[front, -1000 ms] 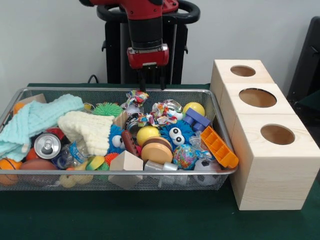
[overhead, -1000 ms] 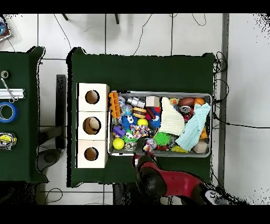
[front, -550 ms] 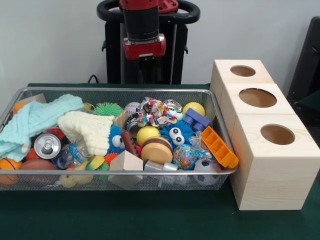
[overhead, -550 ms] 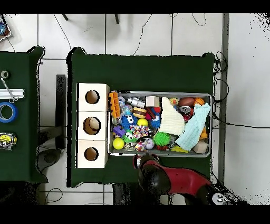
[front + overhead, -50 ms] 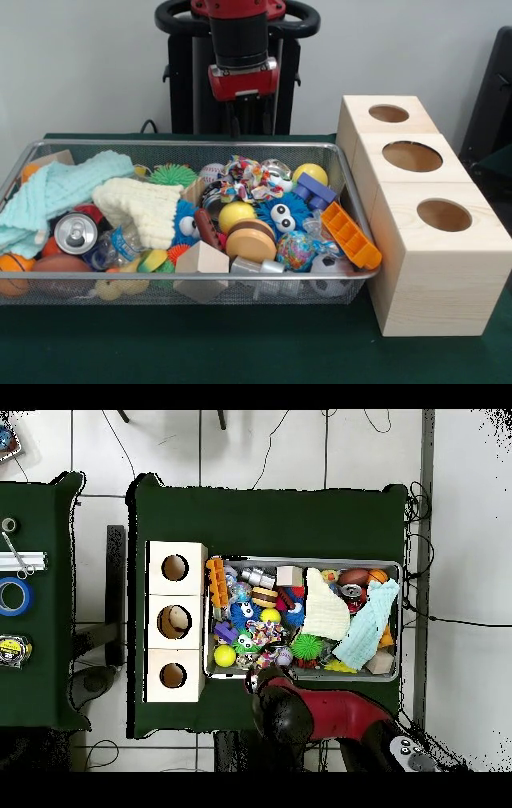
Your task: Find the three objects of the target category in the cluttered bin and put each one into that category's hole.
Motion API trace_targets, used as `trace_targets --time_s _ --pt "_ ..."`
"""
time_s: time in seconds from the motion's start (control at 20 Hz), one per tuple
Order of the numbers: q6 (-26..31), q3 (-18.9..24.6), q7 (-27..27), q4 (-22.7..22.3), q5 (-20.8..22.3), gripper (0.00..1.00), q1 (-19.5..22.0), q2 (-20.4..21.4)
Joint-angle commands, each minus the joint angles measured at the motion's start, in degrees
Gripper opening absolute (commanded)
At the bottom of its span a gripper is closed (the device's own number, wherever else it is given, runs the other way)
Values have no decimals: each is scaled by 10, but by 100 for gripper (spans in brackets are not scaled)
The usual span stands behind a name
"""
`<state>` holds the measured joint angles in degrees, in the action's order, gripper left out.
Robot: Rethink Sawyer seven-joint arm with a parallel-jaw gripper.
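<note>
Surface (image 5: 240,352) of green cloth, nearest the camera in the front view, carrying a wire mesh bin (image 5: 184,290) and, touching the bin's right end, a wooden box (image 5: 432,264) with three round holes (image 5: 444,214) in its top; one hole in the overhead view shows something pale already inside, the other two look dark.

Bin contents, front row: wooden block (image 5: 202,260); soda can (image 5: 76,233); orange toy piece (image 5: 350,234) at the right rim; patterned ball (image 5: 296,250). Middle row: cream knitted cloth (image 5: 140,208); yellow ball (image 5: 237,214); blue googly-eyed toy (image 5: 280,214). Back row: light blue cloth (image 5: 60,188); green spiky ball (image 5: 172,174); multicoloured rope toy (image 5: 244,176); second yellow ball (image 5: 310,173); blue block (image 5: 316,190).

Target category not stated; which three items are wanted cannot be told from the pictures, so the task's things lie somewhere in this heap, below and in front of the claw.

Claw (image 5: 248,120), on the red and black arm (image 5: 240,40), hangs above and just behind the bin's far rim, roughly over the rope toy; it holds nothing and touches nothing; fingers merge with the dark pedestal behind, so whether they stand apart or together cannot be told. Judgement: a descent forward into the back row is the likely next move.
</note>
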<state>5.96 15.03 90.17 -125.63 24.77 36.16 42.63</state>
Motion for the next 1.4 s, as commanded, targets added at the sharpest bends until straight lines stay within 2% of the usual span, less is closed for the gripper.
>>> trace_targets --time_s 0.05,0.35,0.55,0.7,1.4 --pt "49 38 31 106 -12 100 -3 -32" --pt "46 41 5 114 17 100 22 -48" --pt "34 37 7 110 26 100 28 -53" --pt "27 29 14 106 28 100 24 -55" --pt "-61 -15 51 98 62 100 -4 -114"
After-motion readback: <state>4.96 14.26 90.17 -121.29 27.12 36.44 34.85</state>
